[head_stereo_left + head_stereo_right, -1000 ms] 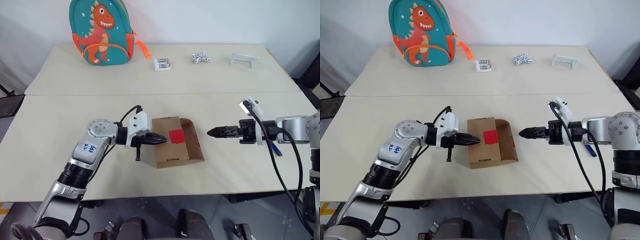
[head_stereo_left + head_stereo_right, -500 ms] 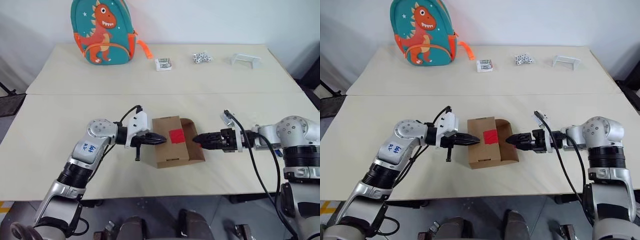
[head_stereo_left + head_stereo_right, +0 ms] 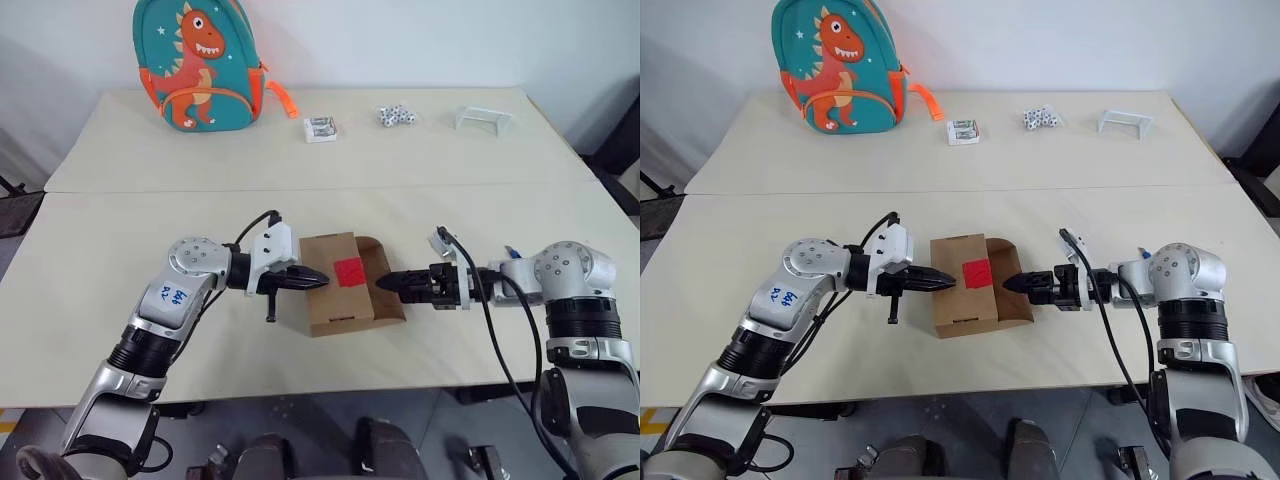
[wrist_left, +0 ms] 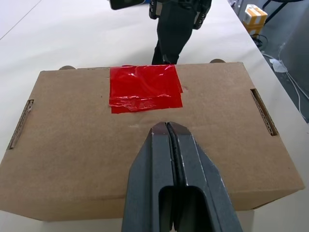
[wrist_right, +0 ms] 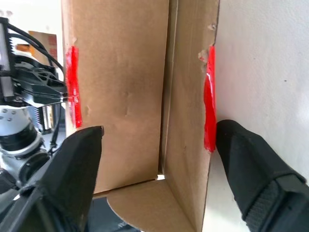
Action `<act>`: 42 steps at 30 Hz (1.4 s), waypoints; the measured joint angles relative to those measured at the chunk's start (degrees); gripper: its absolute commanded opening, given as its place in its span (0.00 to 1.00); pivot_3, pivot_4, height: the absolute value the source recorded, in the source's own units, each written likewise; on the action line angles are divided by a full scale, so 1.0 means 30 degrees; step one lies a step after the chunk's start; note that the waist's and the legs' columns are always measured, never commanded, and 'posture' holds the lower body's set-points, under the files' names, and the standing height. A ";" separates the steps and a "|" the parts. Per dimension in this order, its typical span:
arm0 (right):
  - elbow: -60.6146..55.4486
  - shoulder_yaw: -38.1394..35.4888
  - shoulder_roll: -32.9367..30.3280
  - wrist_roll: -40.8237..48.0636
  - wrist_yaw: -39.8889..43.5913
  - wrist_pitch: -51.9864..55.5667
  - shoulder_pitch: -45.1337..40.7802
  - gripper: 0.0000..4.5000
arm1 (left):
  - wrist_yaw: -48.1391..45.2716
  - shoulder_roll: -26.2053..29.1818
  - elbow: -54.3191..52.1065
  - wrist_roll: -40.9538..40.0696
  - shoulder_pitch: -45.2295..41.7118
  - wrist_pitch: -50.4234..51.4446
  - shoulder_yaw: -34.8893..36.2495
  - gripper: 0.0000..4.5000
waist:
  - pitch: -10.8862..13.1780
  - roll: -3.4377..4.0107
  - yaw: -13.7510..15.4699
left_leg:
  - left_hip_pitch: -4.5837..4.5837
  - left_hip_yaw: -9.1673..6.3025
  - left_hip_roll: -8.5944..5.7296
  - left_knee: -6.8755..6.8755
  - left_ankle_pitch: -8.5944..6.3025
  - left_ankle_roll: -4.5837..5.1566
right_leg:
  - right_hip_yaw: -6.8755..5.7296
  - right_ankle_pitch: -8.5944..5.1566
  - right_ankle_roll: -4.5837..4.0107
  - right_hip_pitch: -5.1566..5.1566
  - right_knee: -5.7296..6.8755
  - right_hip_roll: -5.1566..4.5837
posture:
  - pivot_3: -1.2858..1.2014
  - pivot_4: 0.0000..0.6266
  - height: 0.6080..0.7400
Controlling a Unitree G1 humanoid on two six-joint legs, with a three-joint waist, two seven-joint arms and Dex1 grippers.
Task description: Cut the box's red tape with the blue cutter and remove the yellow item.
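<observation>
With its two black fingers pressed together, the left gripper (image 3: 315, 277) rested its tip on top of the box (image 3: 340, 285), just short of the red tape (image 4: 145, 88), apparently to pin the cardboard down so it would not slide. From the opposite side the right gripper (image 3: 392, 284) reached in with fingers spread wide and empty, straddling the loosened front flap (image 5: 186, 121), which carried a severed strip of tape on its edge, so the cutting looked finished and lifting the flap seemed the aim. The blue cutter (image 3: 512, 253) lay on the table (image 3: 400, 160) behind the right arm; the yellow item was presumably inside the box.
</observation>
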 measured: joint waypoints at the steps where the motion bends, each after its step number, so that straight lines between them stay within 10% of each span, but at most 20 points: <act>1: 0.0008 -0.0065 0.0033 -0.0021 0.0007 -0.0003 0.0036 0.84 | 0.0000 0.0006 -0.0003 0.0000 0.0000 0.0000 -0.0002 0.00 | 0.0000 0.0000 -0.0002 | 0.0000 0.0000 0.0000 0.0000 0.0000 -0.0001 | -0.0001 0.0000 0.0000 0.0000 0.0001 0.0000 | 0.52 0.24 1.00; 5: 0.0043 -0.0320 0.0247 -0.0489 -0.0022 -0.0227 0.0332 0.60 | -0.0002 0.0024 -0.0022 0.0000 0.0000 0.0002 -0.0007 0.00 | -0.0001 -0.0001 -0.0016 | 0.0000 0.0000 0.0000 -0.0001 0.0000 -0.0001 | 0.0000 0.0000 0.0000 -0.0001 0.0003 0.0000 | 0.52 0.24 1.00; 18: 0.0006 -0.0216 0.0876 -0.1386 0.0157 -0.0354 0.0171 0.60 | 0.0001 0.0203 -0.0037 0.0014 0.0036 0.0060 0.0006 0.00 | -0.0011 0.0008 -0.0262 | 0.0029 0.0001 0.0000 0.0002 0.0001 -0.0003 | 0.0018 0.0000 0.0000 0.0000 0.0043 -0.0001 | 0.52 0.24 1.00; 27: -0.0207 0.1284 0.0885 -0.2184 0.0885 -0.0701 -0.0003 0.01 | 0.0002 0.0222 -0.0058 0.0033 0.0055 0.0135 0.0005 0.00 | -0.0052 0.0002 -0.0271 | 0.0038 -0.0001 0.0004 -0.0001 0.0001 -0.0004 | 0.0016 0.0000 0.0000 -0.0001 0.0056 0.0000 | 0.52 0.24 1.00; 42: -0.1183 0.4276 -0.0653 -0.2234 0.0656 0.0006 -0.2088 0.01 | 0.0519 -0.0256 -0.0091 0.0045 0.0250 -0.0065 0.0032 0.00 | -0.0072 -0.0011 -0.0150 | 0.0007 -0.0005 0.0002 0.0009 0.0001 -0.0004 | 0.0019 0.0000 -0.0001 -0.0018 0.0055 -0.0008 | 0.52 0.24 1.00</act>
